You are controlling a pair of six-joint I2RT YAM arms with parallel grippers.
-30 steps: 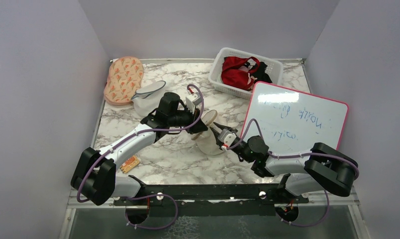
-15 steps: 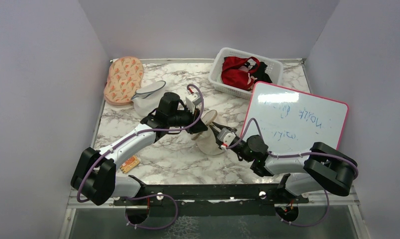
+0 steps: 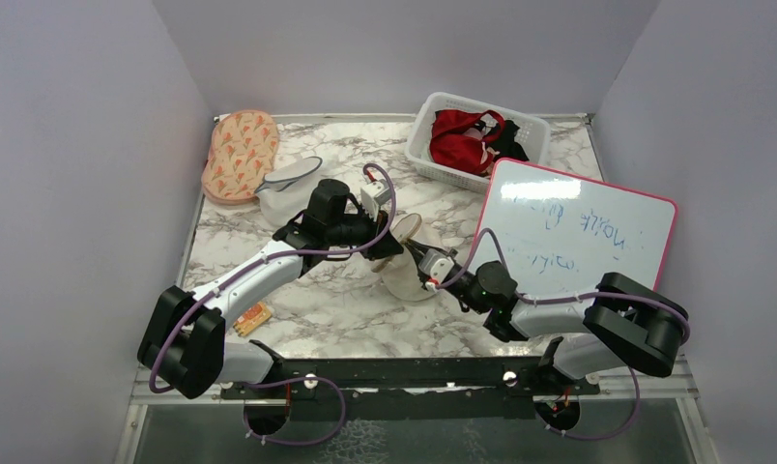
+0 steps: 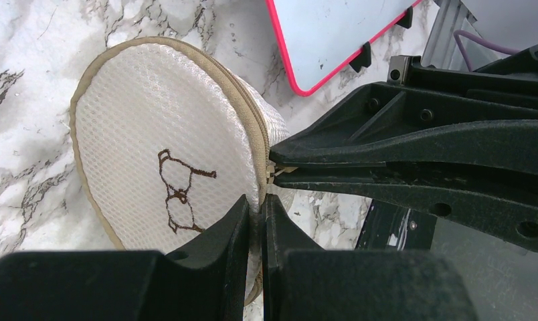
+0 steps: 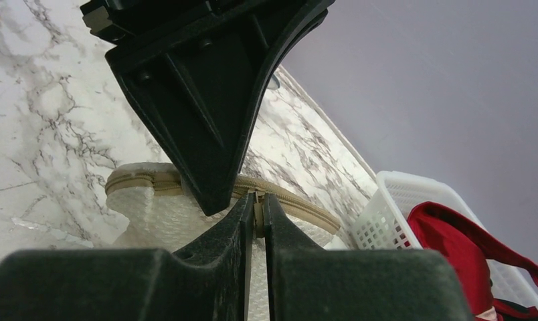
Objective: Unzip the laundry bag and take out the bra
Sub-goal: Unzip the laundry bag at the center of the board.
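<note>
The cream-beige laundry bag [image 3: 404,271] stands on edge at mid-table, zipped, its flat face with a dark line drawing [image 4: 159,160] toward the left wrist camera. My left gripper [image 4: 261,204] is shut on the bag's mesh edge beside the zip. My right gripper [image 5: 256,208] is shut on the beige zipper pull [image 5: 257,212] on the zip band [image 5: 300,200]. In the top view the left gripper [image 3: 389,244] and right gripper [image 3: 418,259] meet at the bag's top. The bra is hidden.
A white basket [image 3: 433,116] with a red garment [image 3: 462,135] stands at back right. A pink-framed whiteboard [image 3: 578,232] leans at right. An orange-patterned pouch [image 3: 240,155] and a white-and-grey pouch [image 3: 288,188] lie at back left. A small orange item [image 3: 252,317] lies near the front left.
The right arm has shifted slightly left toward the bag. The left arm and the bag have not visibly moved.
</note>
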